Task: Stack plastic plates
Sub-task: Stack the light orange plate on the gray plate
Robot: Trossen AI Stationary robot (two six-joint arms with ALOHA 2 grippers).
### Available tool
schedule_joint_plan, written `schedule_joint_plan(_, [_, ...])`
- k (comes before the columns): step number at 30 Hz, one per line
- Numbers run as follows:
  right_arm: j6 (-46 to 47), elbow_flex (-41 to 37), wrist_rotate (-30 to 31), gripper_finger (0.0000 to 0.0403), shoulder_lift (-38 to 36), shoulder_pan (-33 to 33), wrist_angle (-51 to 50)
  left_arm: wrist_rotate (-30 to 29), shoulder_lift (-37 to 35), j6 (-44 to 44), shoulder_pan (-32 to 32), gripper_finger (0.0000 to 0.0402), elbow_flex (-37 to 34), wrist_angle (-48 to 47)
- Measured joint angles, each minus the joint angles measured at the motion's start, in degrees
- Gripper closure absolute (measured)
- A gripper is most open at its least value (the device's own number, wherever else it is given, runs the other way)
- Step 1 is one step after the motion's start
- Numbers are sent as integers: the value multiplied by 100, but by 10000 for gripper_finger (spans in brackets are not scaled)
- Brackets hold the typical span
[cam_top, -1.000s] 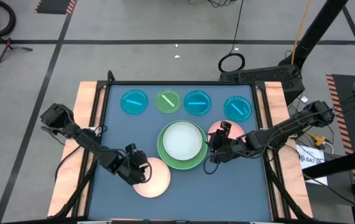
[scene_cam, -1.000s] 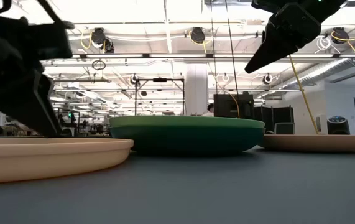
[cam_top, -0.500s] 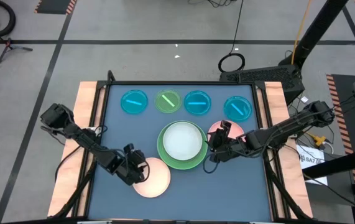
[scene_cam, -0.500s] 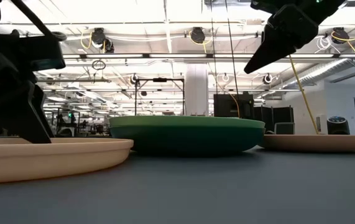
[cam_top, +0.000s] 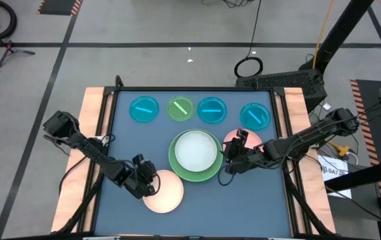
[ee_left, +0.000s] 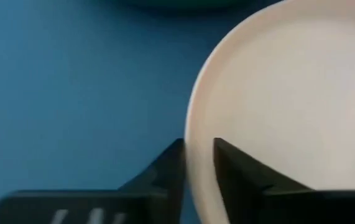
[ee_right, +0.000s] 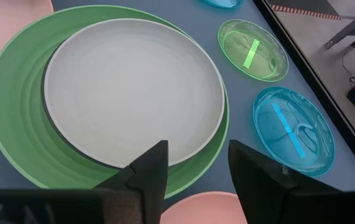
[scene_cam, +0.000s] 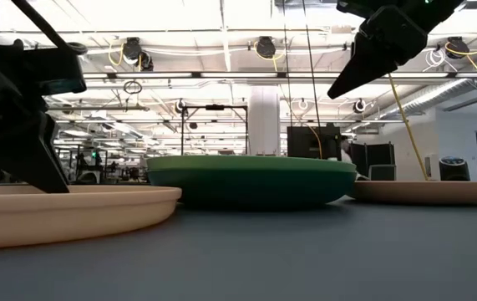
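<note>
The left claw (cam_top: 145, 186) sits at the left rim of the cream plate (cam_top: 163, 190), low and left of centre in the high view. Its fingers (ee_left: 165, 168) straddle that rim, one inside and one outside, closing on it. The stack (cam_top: 195, 155) it would go to lies up and to the right, with the right arm nearer. The wrist view shows the straddle; from above the claw hides it. The right claw (cam_top: 232, 157) hangs open by the pink plate (cam_top: 251, 141), just right of the stack.
</note>
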Motion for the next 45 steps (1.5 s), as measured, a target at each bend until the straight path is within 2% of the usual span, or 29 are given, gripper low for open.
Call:
schedule_joint_plan(4, [0,0,2,243,0,-2,0,-3,-2,76,-11,387,10,16])
schedule_joint_plan(9, [13,0,-18,243,0,-2,240,-52,-2,315,-30,391,317,-513])
schedule_joint_plan(13, [-38,0,-35,243,0,0,712,-350,-2,623,-87,392,915,-1680])
schedule_joint_plan(19, [-255,0,-89,243,19,-1,1547,-1144,-2,1176,-259,393,2056,-3604])
schedule_joint_plan(23, [-564,0,-349,243,177,-40,2437,-1598,0,1374,-345,394,2820,-4750])
schedule_joint_plan(27, [-978,0,-820,239,501,-138,3455,-2139,0,1633,-406,394,3354,-5459])
schedule_joint_plan(34, [-1314,0,-1022,217,1059,-430,5159,-3048,0,2308,-255,394,3647,-5641])
schedule_joint_plan(39, [-1334,0,-1713,214,1277,-644,5788,-3411,0,2460,-30,394,3648,-5629])
schedule_joint_plan(45, [-1332,0,-1716,219,1442,-813,6033,-3663,0,2517,237,394,3648,-5548])
